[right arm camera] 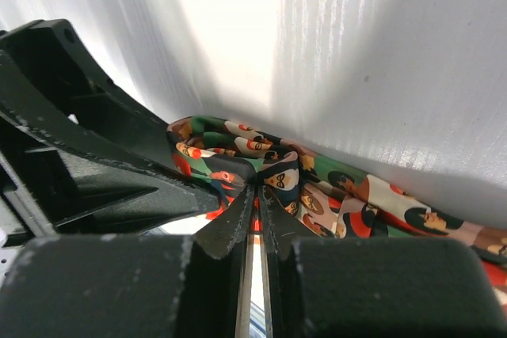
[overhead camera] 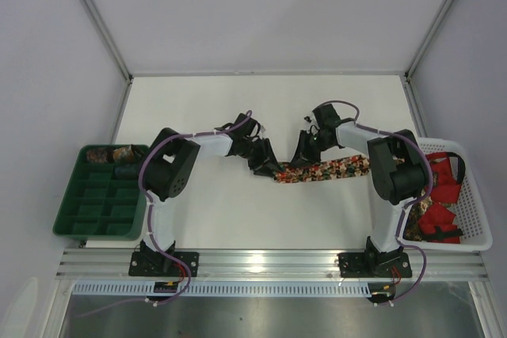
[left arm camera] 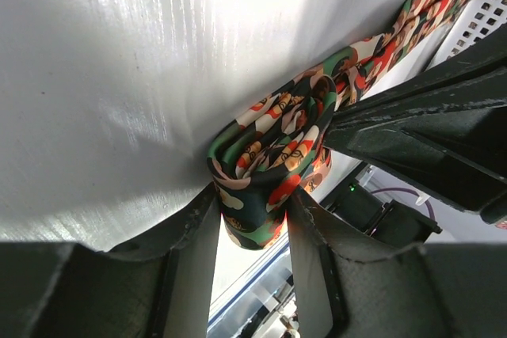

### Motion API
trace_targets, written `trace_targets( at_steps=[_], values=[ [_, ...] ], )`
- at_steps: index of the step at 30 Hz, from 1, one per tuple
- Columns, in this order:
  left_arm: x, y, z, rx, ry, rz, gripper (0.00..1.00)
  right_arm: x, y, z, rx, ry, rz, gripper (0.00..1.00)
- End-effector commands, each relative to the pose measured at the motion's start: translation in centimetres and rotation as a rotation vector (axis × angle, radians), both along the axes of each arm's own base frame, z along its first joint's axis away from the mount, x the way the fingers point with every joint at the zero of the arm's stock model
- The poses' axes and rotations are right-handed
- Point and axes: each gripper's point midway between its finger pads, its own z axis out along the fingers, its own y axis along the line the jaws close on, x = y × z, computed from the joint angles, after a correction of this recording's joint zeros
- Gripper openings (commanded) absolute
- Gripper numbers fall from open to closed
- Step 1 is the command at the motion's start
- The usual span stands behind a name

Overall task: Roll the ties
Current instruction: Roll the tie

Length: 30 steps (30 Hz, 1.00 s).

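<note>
1 tie (overhead camera: 329, 169) lies on the table (overhead camera: 238, 108), closer to the near edge than the far one. Its long axis runs left-right, roughly parallel to that edge, and its flat length points toward the white basket (overhead camera: 475, 195) at the right edge. Its left end is wound into a loose roll. The cloth is dark green, crowded with red, cream and brown motifs. The left gripper (left arm camera: 253, 195) stands about half open, its 2 fingers clasping the roll from both sides. The right gripper (right arm camera: 257, 191), almost closed, pinches a fold of the tie just beside the roll.
</note>
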Motion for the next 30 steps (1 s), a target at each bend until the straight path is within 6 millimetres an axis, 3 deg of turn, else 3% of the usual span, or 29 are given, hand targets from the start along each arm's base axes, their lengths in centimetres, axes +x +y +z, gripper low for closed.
trace_targets(
  at_steps=[1,13,19,30],
  values=[
    [1.8,-0.5,3.5,-0.021,-0.12,0.0,0.43,-1.1,0.3,0.4,0.003,-0.004,0.027,0.11],
    [2.4,-1.1,5.9,-0.038,-0.168,-0.017,0.42,-1.6,1.7,-0.1,0.041,0.0,0.014,0.11],
    [2.0,-2.5,7.0,-0.04,-0.201,-0.066,0.42,-1.7,2.2,0.2,0.057,-0.006,-0.005,0.11],
    [0.8,-2.4,5.9,-0.022,-0.176,-0.091,0.42,-1.5,2.3,0.3,0.056,-0.01,-0.002,0.11]
  ],
)
